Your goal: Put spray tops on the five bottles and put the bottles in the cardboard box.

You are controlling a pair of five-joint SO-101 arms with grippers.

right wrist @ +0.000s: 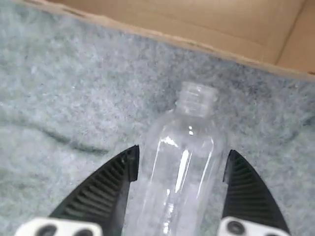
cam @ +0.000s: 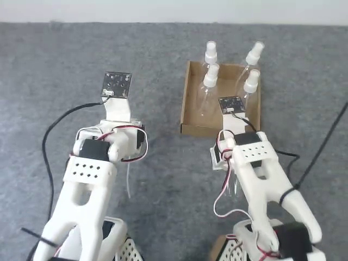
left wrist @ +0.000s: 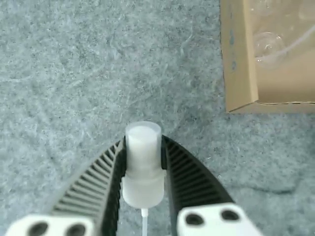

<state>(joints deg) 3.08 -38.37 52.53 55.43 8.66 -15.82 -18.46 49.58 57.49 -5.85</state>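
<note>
Spray top (left wrist: 143, 167): I'm pinching it in my left pincer (left wrist: 142, 142), above the felt (cam: 49, 65), left of the cardboard box (cam: 187, 98) | uncapped bottle (right wrist: 184, 132): my right pincer (right wrist: 182, 152) is open around its body, just short of the box | I'm holding the top still and closing my right pincer on the bottle | tube's end and bottle's base are hiding from me

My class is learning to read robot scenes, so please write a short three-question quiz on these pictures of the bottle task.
1. How many capped bottles stand in the cardboard box?
2. True or false: the bottle between the right tool's open jaws is already capped.
3. The left tool grips: A) a spray top, B) a bottle, C) nothing.
Key: 1. four; 2. false, its neck is bare; 3. A.
</note>
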